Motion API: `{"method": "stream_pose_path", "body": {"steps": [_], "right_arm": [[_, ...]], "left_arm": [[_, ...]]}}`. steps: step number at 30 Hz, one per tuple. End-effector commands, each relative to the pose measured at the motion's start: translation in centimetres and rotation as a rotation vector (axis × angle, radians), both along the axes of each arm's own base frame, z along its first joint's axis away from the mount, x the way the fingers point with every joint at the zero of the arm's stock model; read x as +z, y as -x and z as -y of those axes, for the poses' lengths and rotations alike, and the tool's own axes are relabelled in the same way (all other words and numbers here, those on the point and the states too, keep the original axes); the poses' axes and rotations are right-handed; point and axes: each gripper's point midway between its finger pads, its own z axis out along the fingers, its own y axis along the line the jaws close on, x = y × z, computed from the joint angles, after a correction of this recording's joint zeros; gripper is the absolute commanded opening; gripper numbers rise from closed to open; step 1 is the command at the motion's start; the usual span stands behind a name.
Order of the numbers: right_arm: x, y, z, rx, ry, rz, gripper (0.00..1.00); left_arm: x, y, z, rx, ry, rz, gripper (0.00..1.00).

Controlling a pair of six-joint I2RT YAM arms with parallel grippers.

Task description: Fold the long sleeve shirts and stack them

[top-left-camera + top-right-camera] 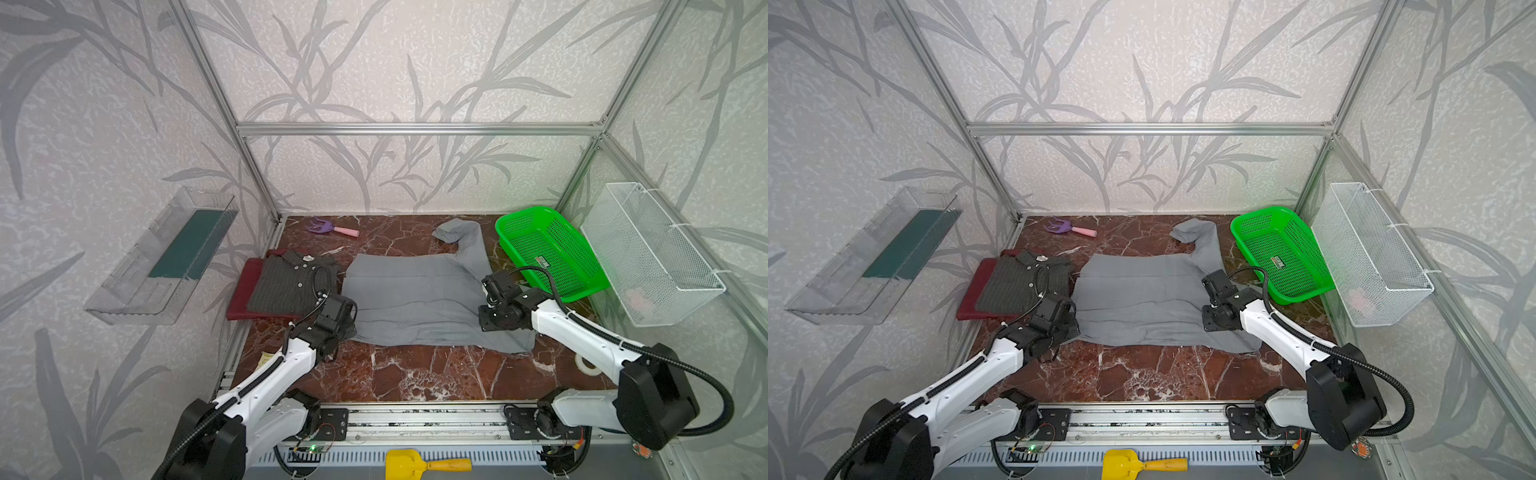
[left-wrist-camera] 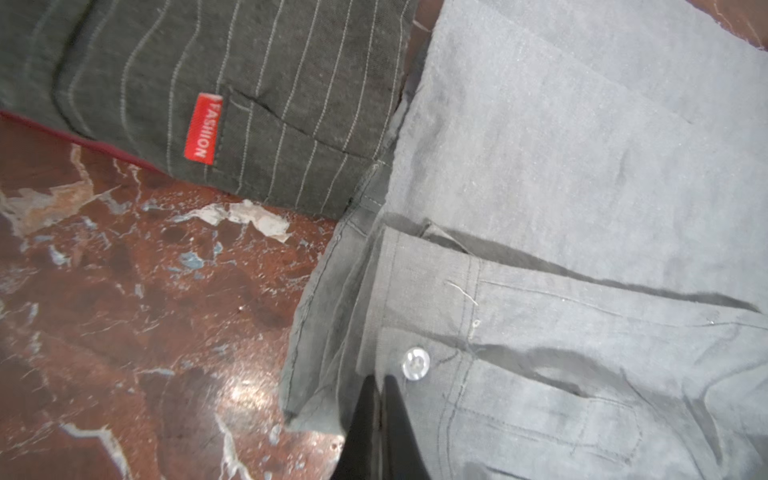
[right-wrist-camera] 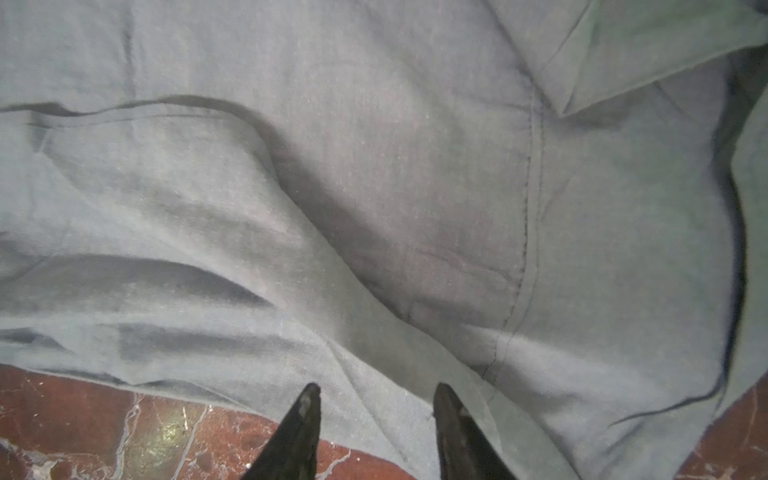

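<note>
The light grey shirt (image 1: pixel 415 299) lies spread flat mid-table, one sleeve (image 1: pixel 461 235) reaching toward the back. At its left stands a folded stack, with the dark pinstriped shirt (image 1: pixel 286 286) on top of the maroon shirt (image 1: pixel 243 291). My left gripper (image 2: pixel 379 380) is shut, pinching the light grey shirt's cuff (image 2: pixel 415 316) beside a white button (image 2: pixel 415 363), at the shirt's left front corner. My right gripper (image 3: pixel 376 395) is open just above the shirt's front right hem (image 3: pixel 374 353). Cloth lies beneath its fingers and nothing is held.
A green mesh basket (image 1: pixel 548 253) sits at the back right, and a white wire basket (image 1: pixel 652 253) hangs on the right wall. A purple-and-pink toy rake (image 1: pixel 332 227) lies at the back. A tape roll (image 1: pixel 588 365) is near the right arm, and a clear tray (image 1: pixel 166 253) hangs on the left wall.
</note>
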Motion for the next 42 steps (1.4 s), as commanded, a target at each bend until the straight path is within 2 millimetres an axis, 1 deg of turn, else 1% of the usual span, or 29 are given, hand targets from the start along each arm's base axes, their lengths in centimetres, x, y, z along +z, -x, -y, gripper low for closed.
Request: {"method": "stream_pose_path", "body": {"steps": [1, 3, 5, 7, 8, 9, 11, 14, 16, 17, 19, 21, 24, 26, 28, 31, 35, 38, 42], "right_arm": [[1.1, 0.7, -0.4, 0.050, -0.016, -0.031, 0.46], [1.7, 1.1, -0.9, 0.068, -0.043, -0.034, 0.46], [2.1, 1.5, -1.5, 0.093, -0.081, -0.035, 0.46], [1.7, 2.1, -2.1, 0.114, -0.113, -0.052, 0.46], [1.3, 2.3, -2.2, 0.120, -0.117, -0.064, 0.46], [0.8, 2.4, -2.3, 0.124, -0.117, -0.078, 0.46], [-0.1, 2.5, -2.2, 0.123, -0.101, -0.105, 0.46], [-1.2, 2.3, -2.3, 0.120, -0.089, -0.126, 0.45], [-1.8, 1.8, -1.7, 0.099, -0.049, -0.126, 0.45], [-2.0, 1.7, -1.3, 0.091, -0.027, -0.126, 0.45], [-2.4, 1.3, -0.7, 0.074, 0.017, -0.122, 0.45], [-2.7, 1.1, -0.4, 0.064, 0.040, -0.130, 0.45], [-3.4, 1.1, 0.7, 0.027, 0.101, -0.150, 0.45], [-3.7, 0.9, 1.8, -0.019, 0.153, -0.153, 0.45], [-4.4, 0.7, 2.4, -0.044, 0.178, -0.166, 0.45], [-5.2, 0.5, 2.7, -0.066, 0.189, -0.208, 0.45], [-5.9, 0.1, 3.1, -0.092, 0.195, -0.227, 0.44], [-6.2, 0.1, 3.8, -0.113, 0.202, -0.238, 0.44], [-6.4, 0.4, 5.0, -0.140, 0.259, -0.253, 0.43]], "left_arm": [[1.4, -2.2, 0.9, -0.012, 0.025, 0.051, 0.00], [0.6, -2.3, 1.2, -0.019, 0.022, 0.018, 0.00], [-0.5, -1.9, 0.8, 0.008, 0.009, -0.023, 0.00], [-1.9, -1.0, 0.2, 0.032, -0.013, -0.075, 0.00], [-2.2, -0.8, 0.2, 0.033, -0.015, -0.083, 0.00], [-2.4, -0.7, 0.0, 0.038, -0.015, -0.085, 0.02], [-2.2, -0.6, -0.2, 0.049, -0.021, -0.068, 0.10], [-1.0, -1.0, -0.9, 0.070, -0.038, -0.012, 0.24], [-0.2, -1.1, -1.3, 0.085, -0.049, 0.011, 0.30], [0.0, -1.0, -1.6, 0.094, -0.054, 0.016, 0.35], [0.0, -0.7, -1.7, 0.099, -0.055, 0.016, 0.44], [-0.4, -0.4, -1.7, 0.100, -0.046, 0.003, 0.48], [-1.1, 0.2, -1.8, 0.106, -0.048, -0.023, 0.51], [-1.6, 0.4, -1.9, 0.109, -0.053, -0.033, 0.52], [-2.1, 0.5, -2.0, 0.116, -0.057, -0.047, 0.52], [-2.5, 0.5, -1.9, 0.114, -0.067, -0.085, 0.53], [-2.7, 0.7, -2.4, 0.136, -0.103, -0.128, 0.54], [-3.2, 1.0, -2.4, 0.146, -0.102, -0.140, 0.54], [-3.6, 1.5, -3.1, 0.181, -0.112, -0.135, 0.55]]}}
